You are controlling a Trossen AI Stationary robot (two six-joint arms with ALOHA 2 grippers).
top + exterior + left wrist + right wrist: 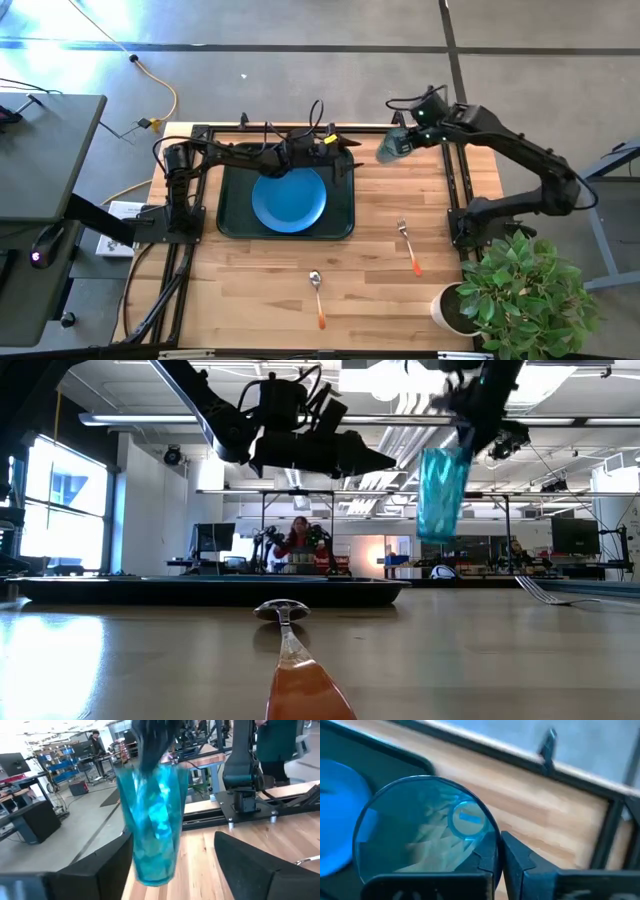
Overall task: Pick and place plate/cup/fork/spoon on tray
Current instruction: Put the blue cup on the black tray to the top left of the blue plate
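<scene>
The teal cup (390, 147) hangs in the air off the tray's far right corner, held by my right gripper (405, 135). It also shows in the low view (441, 492). The blue plate (288, 198) lies flat in the dark tray (225, 200). My left gripper (350, 152) is open and empty over the tray's far right corner, pointing at the cup (152, 820) and apart from it. The fork (408, 245) and the spoon (317, 293) lie flat on the wood, the fork right of the tray and the spoon nearer than it. My right gripper holds the cup by its rim (495, 837), with the wall pinched between the two fingers, one finger (487, 857) inside the cup and one outside. The fingers come from above, pointing down. The cup hangs below them, nearly upright, its base (438, 535) clear of the table.
A green plant in a white pot (455, 305) stands at the table's near right corner. The right arm's base (470, 225) stands at the right edge, near the fork. Bare wood lies between the tray and the spoon (285, 620). A person sits far behind the table (300, 540).
</scene>
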